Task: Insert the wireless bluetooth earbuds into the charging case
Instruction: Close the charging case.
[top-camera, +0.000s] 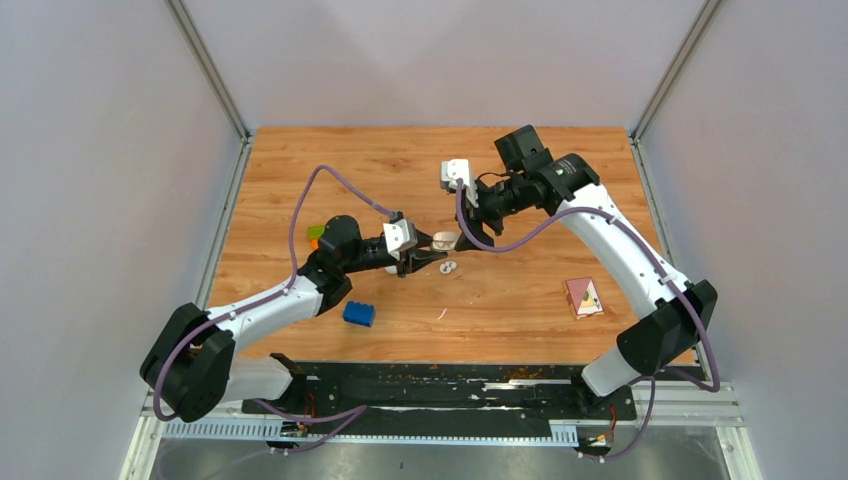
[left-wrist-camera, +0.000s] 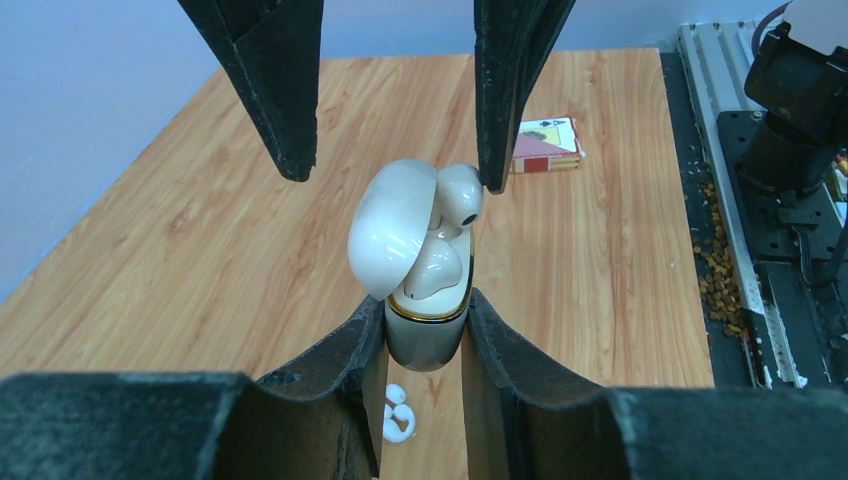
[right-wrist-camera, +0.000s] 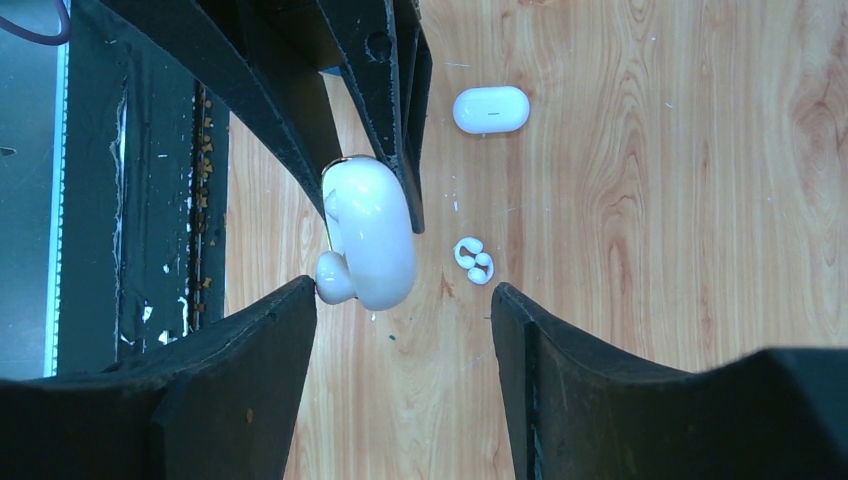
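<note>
L jaws clamp charging case (left-wrist-camera: 425, 335); earbud (left-wrist-camera: 458, 195) perhaps half-seated; R jaws apart.

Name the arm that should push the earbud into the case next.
Right. The left gripper is shut on the open charging case; the open right gripper straddles the earbud perched at its mouth.

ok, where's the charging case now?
Top view, centre: glossy white open charging case clamped in the left gripper, open right gripper at its lid end.

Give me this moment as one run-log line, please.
left gripper: shut on charging case | lid: open | earbud: at case mouth | right gripper: open
</note>
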